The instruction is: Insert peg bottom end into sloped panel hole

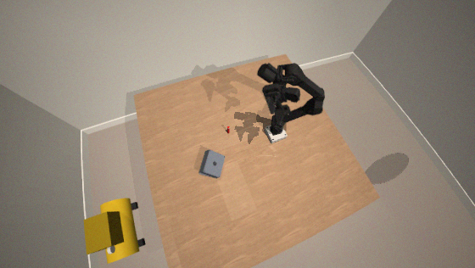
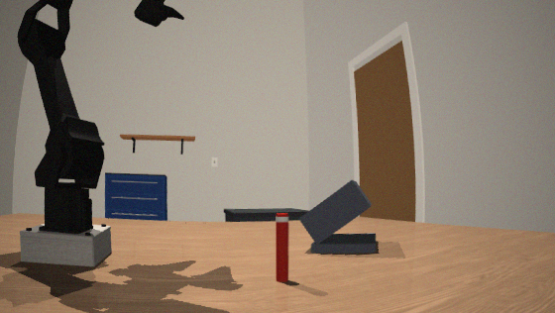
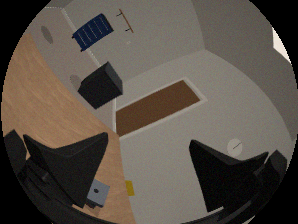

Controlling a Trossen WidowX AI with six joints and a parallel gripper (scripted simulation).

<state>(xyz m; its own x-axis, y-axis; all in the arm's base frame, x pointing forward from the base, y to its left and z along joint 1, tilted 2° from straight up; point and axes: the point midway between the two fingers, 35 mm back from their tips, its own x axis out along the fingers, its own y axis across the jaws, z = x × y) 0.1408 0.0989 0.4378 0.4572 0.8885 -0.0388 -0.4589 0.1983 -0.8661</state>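
A slim red peg with a pale band near its top stands upright on the table. It does not show in the wrist view. The blue-grey sloped panel rests on a flat foot on the table, past the peg from the arm's base. Its one dark hole is in the middle of the face; its exact shape is too small to tell. My gripper is open and empty, with its fingers wide apart. It is high above the table, away from the peg, and is partly cut off at the top of the exterior view.
The wooden table carries the arm's pale base. Beyond the table are a yellow object, a blue drawer cabinet and a dark box.
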